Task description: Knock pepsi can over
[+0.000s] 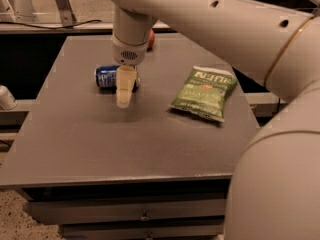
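Note:
The pepsi can (pixel 107 77), dark blue with white lettering, lies on its side on the grey table (pixel 100 139), at the back left. My gripper (pixel 124 100) hangs from the big cream arm, just in front of and to the right of the can, a little above the table top. Its pale fingers (pixel 125 86) point down, wide open with nothing between them, and hide the can's right end.
A green chip bag (pixel 205 92) lies flat on the table's right side. An orange object (pixel 150 39) shows behind the arm at the table's back edge. Drawers (pixel 145 216) sit under the table's front edge. My arm fills the upper right.

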Available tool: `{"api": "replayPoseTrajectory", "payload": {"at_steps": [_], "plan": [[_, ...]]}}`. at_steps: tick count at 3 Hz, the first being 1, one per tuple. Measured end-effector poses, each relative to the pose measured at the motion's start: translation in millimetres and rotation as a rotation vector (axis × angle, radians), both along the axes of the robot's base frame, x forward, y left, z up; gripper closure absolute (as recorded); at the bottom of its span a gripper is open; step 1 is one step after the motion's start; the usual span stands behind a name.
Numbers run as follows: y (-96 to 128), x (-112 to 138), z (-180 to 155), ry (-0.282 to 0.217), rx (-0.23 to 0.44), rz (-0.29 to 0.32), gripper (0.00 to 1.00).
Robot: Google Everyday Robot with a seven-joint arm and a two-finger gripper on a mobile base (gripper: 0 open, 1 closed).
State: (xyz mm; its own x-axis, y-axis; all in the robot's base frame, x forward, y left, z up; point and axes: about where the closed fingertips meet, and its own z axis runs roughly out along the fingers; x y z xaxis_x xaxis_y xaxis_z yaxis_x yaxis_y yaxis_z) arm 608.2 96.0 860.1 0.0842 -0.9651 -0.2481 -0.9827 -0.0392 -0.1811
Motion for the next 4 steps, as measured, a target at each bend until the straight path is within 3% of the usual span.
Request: {"api": "replayPoseTrajectory", "payload": {"at_steps": [1,2,4], "plan": [[-24,1,33,-0.072,0.054,-0.067,0.0],[-54,-7,66,-0.13,0.158,-0.134,0.0],[-121,-27,101,-0.27,0.449,-0.183,0.0]]}}
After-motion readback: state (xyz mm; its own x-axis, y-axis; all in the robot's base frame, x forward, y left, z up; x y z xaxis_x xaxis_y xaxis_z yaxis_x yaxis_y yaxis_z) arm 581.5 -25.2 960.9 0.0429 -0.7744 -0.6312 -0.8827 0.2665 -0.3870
